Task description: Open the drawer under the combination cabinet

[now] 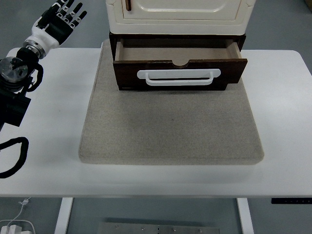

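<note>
One cabinet [178, 12], one drawer [179, 68], one mat [170, 126], one table [287, 122], one robot hand [61, 19].

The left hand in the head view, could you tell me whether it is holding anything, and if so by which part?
Nothing is held: the left hand hangs open, fingers spread, far left of the drawer.

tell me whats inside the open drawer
The drawer is pulled partway out, and the visible stretch of its floor is bare tan board with nothing on it. The back part is still under the cream cabinet, so anything lying there cannot be seen.
</note>
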### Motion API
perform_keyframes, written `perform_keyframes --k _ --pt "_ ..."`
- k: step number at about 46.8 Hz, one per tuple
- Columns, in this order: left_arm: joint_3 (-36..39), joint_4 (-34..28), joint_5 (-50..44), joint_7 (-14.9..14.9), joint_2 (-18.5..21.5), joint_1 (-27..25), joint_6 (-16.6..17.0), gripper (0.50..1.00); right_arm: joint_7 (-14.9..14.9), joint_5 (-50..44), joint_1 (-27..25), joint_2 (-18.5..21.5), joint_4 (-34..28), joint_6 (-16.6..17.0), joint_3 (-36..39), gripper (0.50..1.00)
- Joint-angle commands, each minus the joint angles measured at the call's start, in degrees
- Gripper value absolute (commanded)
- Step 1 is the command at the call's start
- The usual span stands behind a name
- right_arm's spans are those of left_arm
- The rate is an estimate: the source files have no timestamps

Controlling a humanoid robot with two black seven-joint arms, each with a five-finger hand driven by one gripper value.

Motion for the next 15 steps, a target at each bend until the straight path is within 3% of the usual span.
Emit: perform_keyframes --k 1,15 --pt "-0.2 0.0 -0.4 0.0 0.0 0.0 -0.2 1.0 0.0 0.0 0.0 0.0 0.0 0.0 0.0 0.928" --pt "0.0 0.1 -1.2 -0.4 -2.0 0.0 -0.4 1.0 0.0 0.0 0.0 0.0 0.0 0.0 0.1 0.928"
